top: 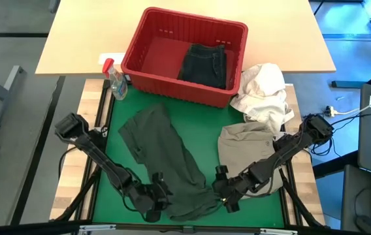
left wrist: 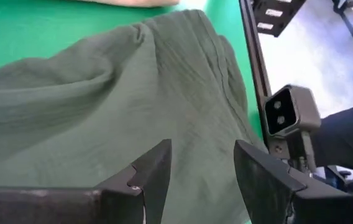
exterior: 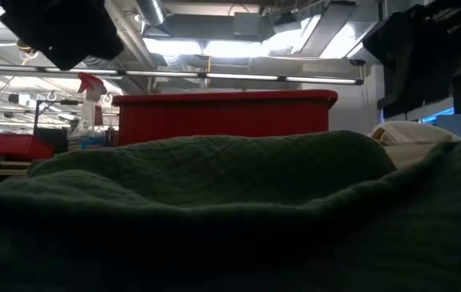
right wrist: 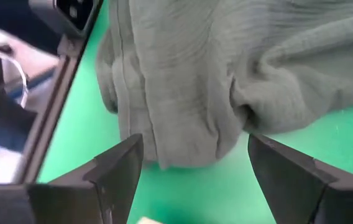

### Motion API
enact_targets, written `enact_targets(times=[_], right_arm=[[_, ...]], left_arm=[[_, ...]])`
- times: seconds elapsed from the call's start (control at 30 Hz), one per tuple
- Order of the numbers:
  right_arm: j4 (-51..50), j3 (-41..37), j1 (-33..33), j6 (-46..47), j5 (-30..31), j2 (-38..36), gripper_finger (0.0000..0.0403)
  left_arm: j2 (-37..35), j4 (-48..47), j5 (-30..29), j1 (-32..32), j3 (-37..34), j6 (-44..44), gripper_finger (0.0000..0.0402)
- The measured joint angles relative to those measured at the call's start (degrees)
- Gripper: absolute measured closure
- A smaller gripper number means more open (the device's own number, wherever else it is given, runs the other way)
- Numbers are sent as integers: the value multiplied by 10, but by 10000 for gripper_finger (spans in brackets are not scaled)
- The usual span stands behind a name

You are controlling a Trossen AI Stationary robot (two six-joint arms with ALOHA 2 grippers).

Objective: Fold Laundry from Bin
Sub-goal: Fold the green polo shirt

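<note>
A grey-green garment (top: 166,156) lies crumpled in a slanting strip on the green mat (top: 202,130), and fills the foreground of the low view (exterior: 230,186). My left gripper (top: 156,196) stands open at its near left end, with the cloth (left wrist: 114,93) just ahead of the fingers. My right gripper (top: 225,192) stands open at its near right end, over the cloth's rounded edge (right wrist: 183,143). The red bin (top: 179,88) stands at the far side with a dark garment (top: 205,65) inside. A khaki garment (top: 247,143) lies on the mat at the right.
A white cloth bundle (top: 264,94) lies between the bin and the khaki garment. A small spray bottle with a red top (top: 113,81) stands left of the bin. A camera on a post (left wrist: 288,115) sits at the mat's near edge. Bare green mat shows left of the grey-green garment.
</note>
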Motion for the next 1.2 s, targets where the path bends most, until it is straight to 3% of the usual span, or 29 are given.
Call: enact_targets(times=[0.3, 0.5, 0.63, 0.97, 1.1, 1.2], right_arm=[[5, 0, 0, 21, -32, 0, 111], [6, 0, 0, 30, -31, 5, 111], [5, 0, 0, 31, -30, 10, 111], [7, 0, 0, 30, -29, 21, 111], [6, 0, 0, 30, -29, 25, 111], [5, 0, 0, 27, -32, 30, 111]], left_arm=[[5, 16, 88, 15, 0, 38, 208], [48, 98, 119, -8, 0, 163, 187], [85, 120, 118, -22, 0, 210, 190], [165, 129, 82, -15, 2, 208, 195], [177, 129, 75, -14, 2, 207, 216], [179, 126, 68, -14, 2, 184, 270]])
